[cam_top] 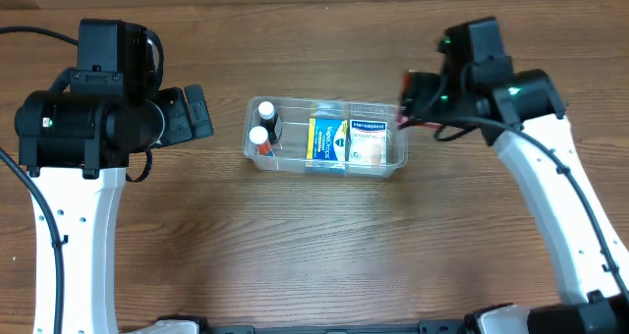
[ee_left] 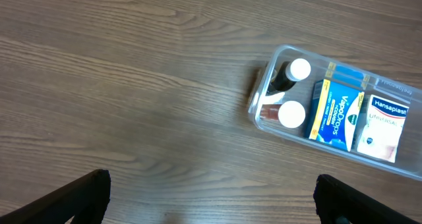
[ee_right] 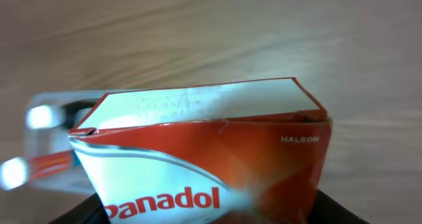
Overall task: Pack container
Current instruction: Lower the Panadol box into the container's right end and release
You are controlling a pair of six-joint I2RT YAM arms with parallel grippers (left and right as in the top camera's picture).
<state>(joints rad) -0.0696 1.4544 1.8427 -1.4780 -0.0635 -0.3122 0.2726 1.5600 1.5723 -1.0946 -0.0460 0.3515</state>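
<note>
Just beside the right end of the clear, shallow, rectangular plastic container (cam_top: 295,168), which sits mid-table (cam_top: 314,265) holding two white-capped bottles (cam_top: 261,136), a blue-and-yellow box (cam_top: 327,139) and a white plaster box (cam_top: 368,142), my right pincer (cam_top: 421,100) clamps a red-and-white cardboard Panadol box (ee_right: 211,151). I judge this the carrying-in step. Next I must bring the box over whatever room remains inside and lower it. My left pincer (ee_left: 211,201) hangs wide open and empty, left of the container.

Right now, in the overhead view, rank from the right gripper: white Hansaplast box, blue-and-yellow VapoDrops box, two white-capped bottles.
1. White Hansaplast box, right end of clear plastic container.
2. Blue-and-yellow VapoDrops box, middle.
3. White-capped bottles, left end; the two too close to call.
</note>
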